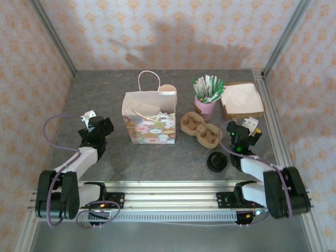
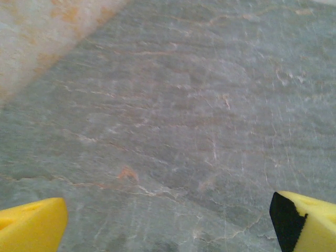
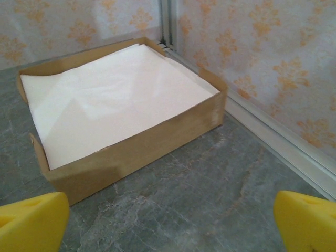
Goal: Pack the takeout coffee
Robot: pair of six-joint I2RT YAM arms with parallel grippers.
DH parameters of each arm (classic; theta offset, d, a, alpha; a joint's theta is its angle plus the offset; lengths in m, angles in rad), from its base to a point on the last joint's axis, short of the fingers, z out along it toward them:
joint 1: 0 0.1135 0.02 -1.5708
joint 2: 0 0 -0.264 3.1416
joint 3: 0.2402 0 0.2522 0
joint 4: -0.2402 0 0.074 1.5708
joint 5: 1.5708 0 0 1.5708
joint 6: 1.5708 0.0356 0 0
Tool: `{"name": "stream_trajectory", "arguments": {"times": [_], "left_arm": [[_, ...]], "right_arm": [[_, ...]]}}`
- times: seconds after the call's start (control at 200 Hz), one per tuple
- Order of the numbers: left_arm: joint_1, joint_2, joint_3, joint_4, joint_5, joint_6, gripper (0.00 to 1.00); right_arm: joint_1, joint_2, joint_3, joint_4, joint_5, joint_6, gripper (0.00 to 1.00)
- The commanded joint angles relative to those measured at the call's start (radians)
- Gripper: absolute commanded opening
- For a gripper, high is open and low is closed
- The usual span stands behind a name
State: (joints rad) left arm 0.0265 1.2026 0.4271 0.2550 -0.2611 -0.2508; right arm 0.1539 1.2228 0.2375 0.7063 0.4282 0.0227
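Yellow fingertips [image 2: 31, 228] of the left gripper [image 2: 168, 226] stand spread over bare grey table [image 2: 184, 105]; the right gripper [image 3: 169, 223], spread as well, faces a cardboard tray [image 3: 157, 142] of white napkins [image 3: 121, 100]. Where the takeout coffee sits I cannot tell; the paper bag [image 1: 149, 118] stands upright mid-table.

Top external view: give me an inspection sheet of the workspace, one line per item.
Surface: grey stone-look table, no spills seen.
Job's things: paper bag upright mid-table, mouth open.
Clutter: cardboard cup carrier, black lids, pink cup of sachets, napkin tray.
Grippers: left gripper and right gripper both open, holding nothing.
Cables: purple cable loops off the left arm.
Surroundings: patterned walls, aluminium frame.
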Motion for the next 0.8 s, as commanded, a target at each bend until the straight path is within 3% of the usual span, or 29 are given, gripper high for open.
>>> {"name": "stream_trajectory", "arguments": {"times": [0.0,0.045,0.16,0.235,0.31,0.41,0.495,0.796], "left_arm": [[0.003,0.081,-0.023,0.275,0.047,0.076,1.0],[0.003,0.088,-0.004,0.253,0.072,0.078,1.0],[-0.003,0.1,-0.055,0.391,0.129,0.147,1.0],[-0.004,0.136,-0.133,0.572,0.116,0.15,1.0],[-0.005,0.215,-0.164,0.706,0.141,0.163,1.0],[-0.025,0.271,-0.082,0.618,0.157,0.198,1.0],[-0.064,0.284,-0.034,0.537,0.069,0.209,1.0],[-0.093,0.29,-0.027,0.531,-0.005,0.219,1.0]], "right_arm": [[-0.005,0.108,0.003,0.269,-0.041,-0.104,0.99],[-0.007,0.164,0.026,0.281,-0.052,-0.105,0.99],[-0.009,0.313,0.027,0.436,-0.117,-0.124,0.99],[-0.01,0.368,0.025,0.497,-0.116,-0.133,0.99],[-0.01,0.336,0.049,0.4,-0.12,-0.123,0.99],[-0.01,0.352,0.086,0.358,-0.074,-0.109,1.0],[-0.011,0.342,0.095,0.32,-0.069,-0.101,1.0],[-0.011,0.346,0.094,0.331,-0.071,-0.104,1.0]]}}
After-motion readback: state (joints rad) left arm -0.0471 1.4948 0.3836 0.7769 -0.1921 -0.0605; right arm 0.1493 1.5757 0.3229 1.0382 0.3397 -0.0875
